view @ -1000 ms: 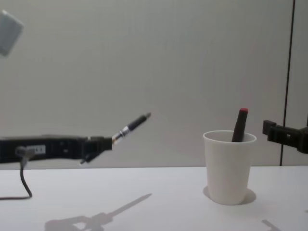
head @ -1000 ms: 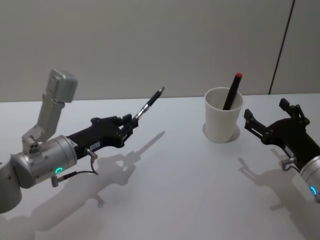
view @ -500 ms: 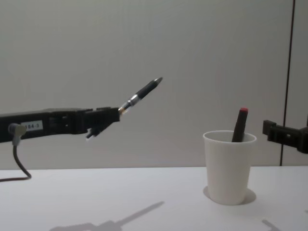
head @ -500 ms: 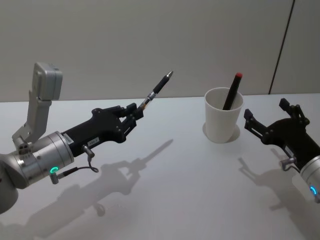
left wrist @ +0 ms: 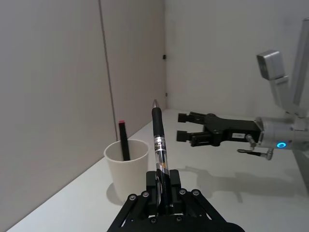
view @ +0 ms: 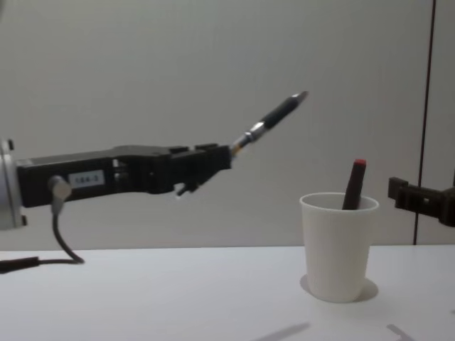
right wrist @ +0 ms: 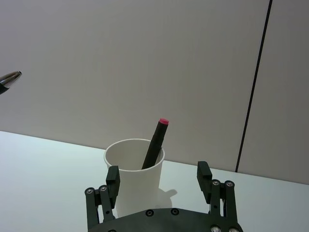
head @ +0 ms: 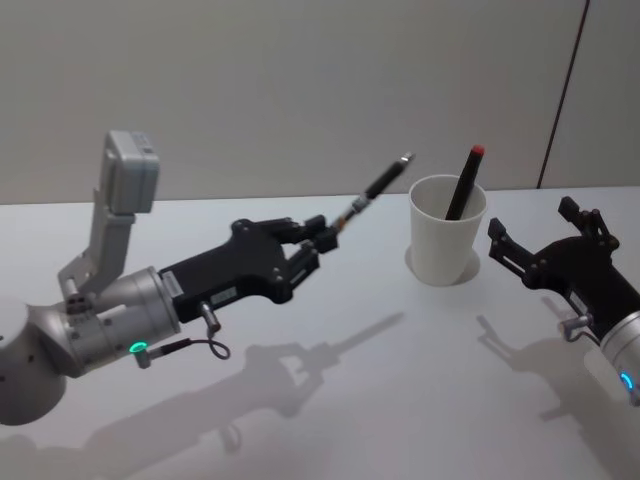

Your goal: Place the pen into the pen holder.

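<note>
A black pen (head: pixel 377 186) with silver bands sticks up and forward out of my left gripper (head: pixel 325 232), which is shut on its lower end above the table, left of the pen holder. In the chest view the pen (view: pixel 275 116) sits higher than the rim, its tip still left of it. The pen holder (head: pixel 446 245) is a white paper cup standing upright with a black, red-capped pen (head: pixel 465 182) leaning inside. My right gripper (head: pixel 531 222) hovers open just right of the cup, holding nothing. In the left wrist view the pen (left wrist: pixel 158 145) rises from the left gripper (left wrist: pixel 162 180) beside the cup (left wrist: pixel 126 166).
The white table (head: pixel 400 380) runs out in front of and between the arms. A plain wall with a dark vertical seam (head: pixel 562 95) stands behind the cup.
My left gripper has carried the pen to the right toward the cup, and in the chest view the pen sits higher. The right gripper and the cup have stayed put.
</note>
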`<act>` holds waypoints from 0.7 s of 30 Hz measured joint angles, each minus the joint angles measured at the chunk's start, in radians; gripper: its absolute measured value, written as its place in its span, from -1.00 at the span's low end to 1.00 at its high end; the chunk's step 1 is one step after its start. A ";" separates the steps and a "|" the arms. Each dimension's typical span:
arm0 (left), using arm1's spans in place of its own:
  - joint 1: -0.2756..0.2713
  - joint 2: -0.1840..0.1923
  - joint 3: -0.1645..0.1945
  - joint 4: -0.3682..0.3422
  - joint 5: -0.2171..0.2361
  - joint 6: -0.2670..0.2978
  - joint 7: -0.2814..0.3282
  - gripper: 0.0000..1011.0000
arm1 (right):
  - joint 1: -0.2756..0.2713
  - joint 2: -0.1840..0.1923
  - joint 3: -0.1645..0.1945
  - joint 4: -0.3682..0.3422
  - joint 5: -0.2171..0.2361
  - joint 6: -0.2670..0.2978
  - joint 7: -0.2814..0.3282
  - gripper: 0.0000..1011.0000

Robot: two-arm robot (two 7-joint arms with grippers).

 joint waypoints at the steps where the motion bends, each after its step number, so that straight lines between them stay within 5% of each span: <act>1: -0.002 -0.003 0.002 0.001 0.004 -0.002 -0.008 -0.68 | 0.000 0.000 0.000 0.000 0.000 0.000 0.000 0.98; 21: -0.038 -0.054 0.045 0.020 0.053 -0.020 -0.077 -0.68 | 0.001 0.000 0.001 0.000 0.006 -0.002 0.005 0.98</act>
